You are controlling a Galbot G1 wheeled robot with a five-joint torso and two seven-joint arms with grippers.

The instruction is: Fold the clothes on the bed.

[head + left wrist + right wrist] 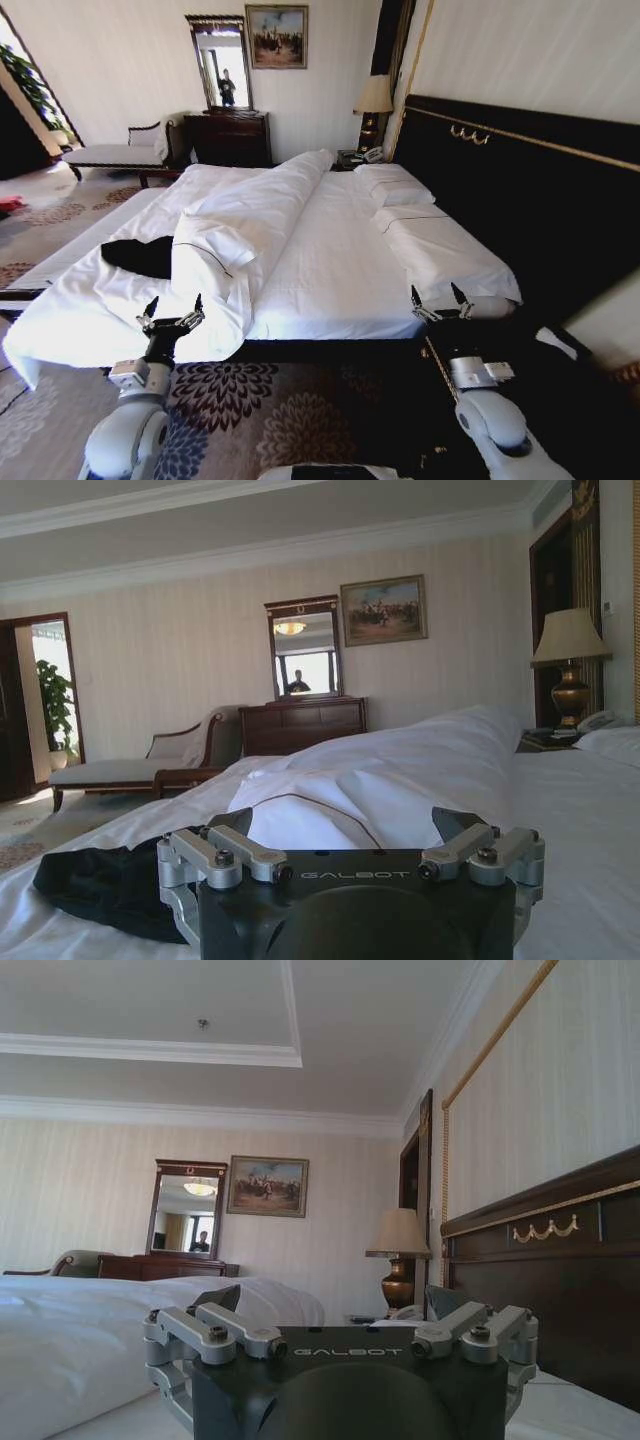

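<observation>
The black T-shirt (140, 256) is seen crumpled on the bed (330, 250), on the white sheet at the robot's left, partly tucked against the rolled duvet (255, 215); folding is not yet begun. The left gripper (171, 309) is held over the bed's near edge, just short of the shirt, fingers (245, 821) spread wide, nothing held. The right gripper (441, 298) is held at the near corner by the dark headboard (520, 180), well apart from the shirt, fingers equally wide and empty. Risks judged: duvet or sheet could be pinched together with the shirt, since the fabric lies right against it; the shirt's outline is hard to read while bunched, so a sleeve or hem may be misjudged; right arm reach across the duvet ridge looks awkward.
</observation>
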